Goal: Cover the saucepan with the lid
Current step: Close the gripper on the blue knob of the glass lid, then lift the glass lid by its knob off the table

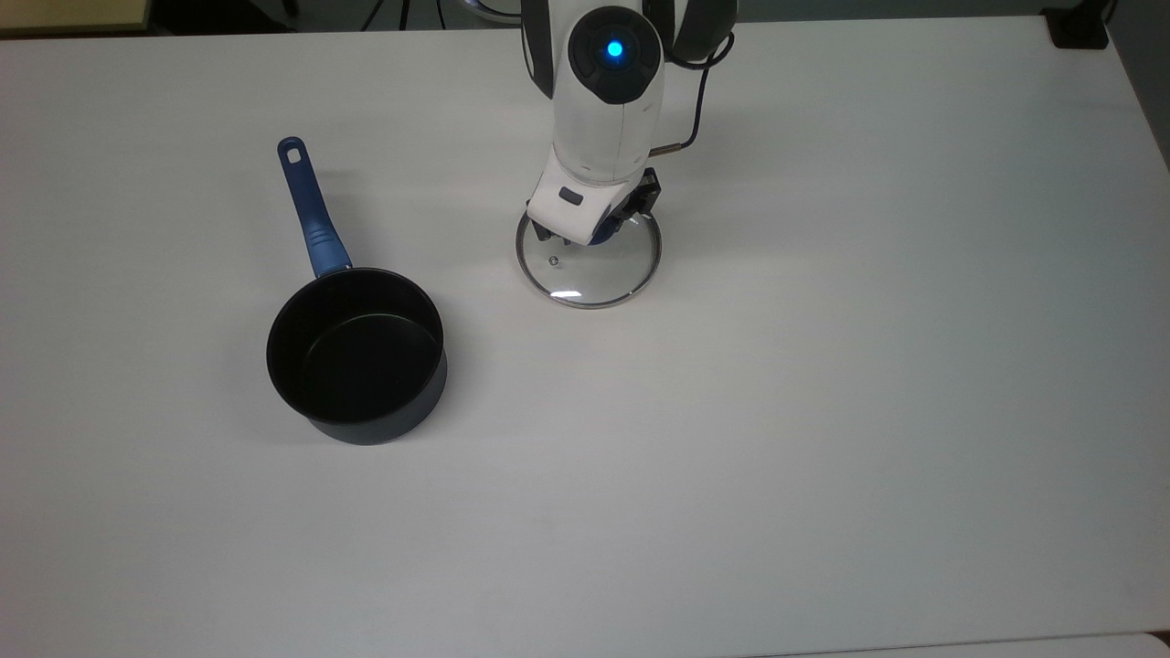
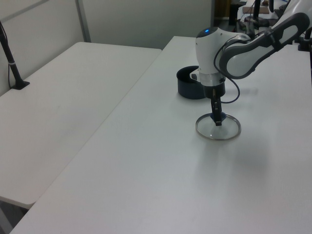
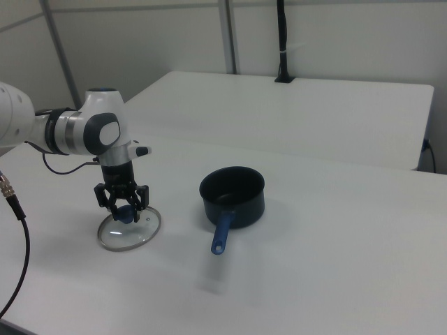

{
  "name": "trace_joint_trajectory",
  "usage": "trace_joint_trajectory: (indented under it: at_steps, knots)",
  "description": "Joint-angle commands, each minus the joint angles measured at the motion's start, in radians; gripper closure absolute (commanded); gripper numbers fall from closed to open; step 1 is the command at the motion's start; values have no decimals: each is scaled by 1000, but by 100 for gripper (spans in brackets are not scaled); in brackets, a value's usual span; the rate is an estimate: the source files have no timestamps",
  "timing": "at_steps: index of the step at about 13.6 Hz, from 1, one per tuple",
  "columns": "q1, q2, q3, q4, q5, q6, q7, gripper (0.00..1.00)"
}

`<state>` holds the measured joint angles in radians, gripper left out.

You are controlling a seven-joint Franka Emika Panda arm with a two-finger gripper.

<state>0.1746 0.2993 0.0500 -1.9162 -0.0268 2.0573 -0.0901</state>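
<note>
The lid (image 1: 590,265) lies flat on the white surface (image 1: 823,366), well apart from the saucepan (image 1: 356,356), which stands upright and uncovered toward the top view's left. The saucepan's blue handle (image 1: 309,208) runs toward the top view's upper edge, slanting slightly left. The tool (image 3: 122,206) points straight down over the lid's blue knob (image 3: 124,212), its 2 fingers (image 3: 102,198) to either side of the knob in the right view; whether the fingers touch the knob, and so whether it is clenched or released, I cannot tell. A bare strip of surface separates lid and saucepan. In the top view, wide open room lies to the right of the lid and below both things, and neither sits near an edge. In the left view a second white table (image 2: 63,97) stands beside the surface, parted by a narrow seam.
</note>
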Motion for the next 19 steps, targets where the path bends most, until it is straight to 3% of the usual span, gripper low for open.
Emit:
trace_joint_trajectory:
  at_steps: [1,11,14,19]
  knots:
    - [11,-25,-4,-6,-15,14,16,54]
    - [13,-133,-6,32,-33,-84,21,54]
    - [-4,-157,-13,98,-36,-170,18,54]
    - [-44,-152,-21,172,-36,-184,12,54]
